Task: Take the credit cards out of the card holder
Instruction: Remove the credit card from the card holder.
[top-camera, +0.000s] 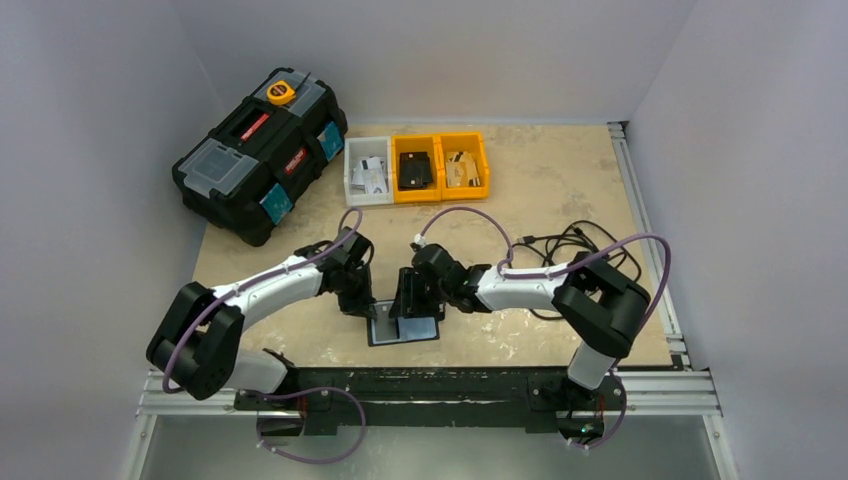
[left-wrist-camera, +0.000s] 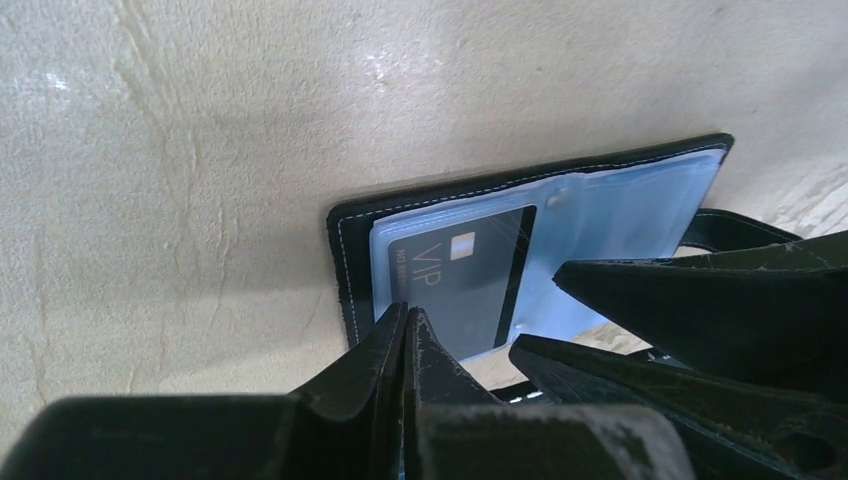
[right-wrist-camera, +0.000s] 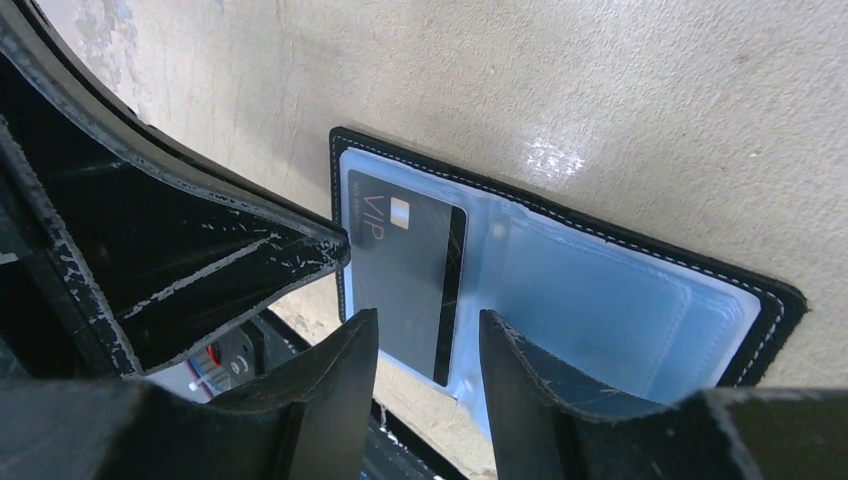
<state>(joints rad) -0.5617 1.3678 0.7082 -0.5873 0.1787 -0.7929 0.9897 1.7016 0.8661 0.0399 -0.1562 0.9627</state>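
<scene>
black card holder (left-wrist-camera: 350, 260), white-stitched, pale blue inside; dark grey card (right-wrist-camera: 405, 270)

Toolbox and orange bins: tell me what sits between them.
A white bin sits between the toolbox and the two orange bins, right beside the nearer orange one. The top view shows it.

Card holder (right-wrist-camera: 600, 290) edge behind right gripper (right-wrist-camera: 428, 320)

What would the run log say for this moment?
wallet: open | card: inside wallet | left claw: shut at wallet edge | right claw: open, over card
</scene>
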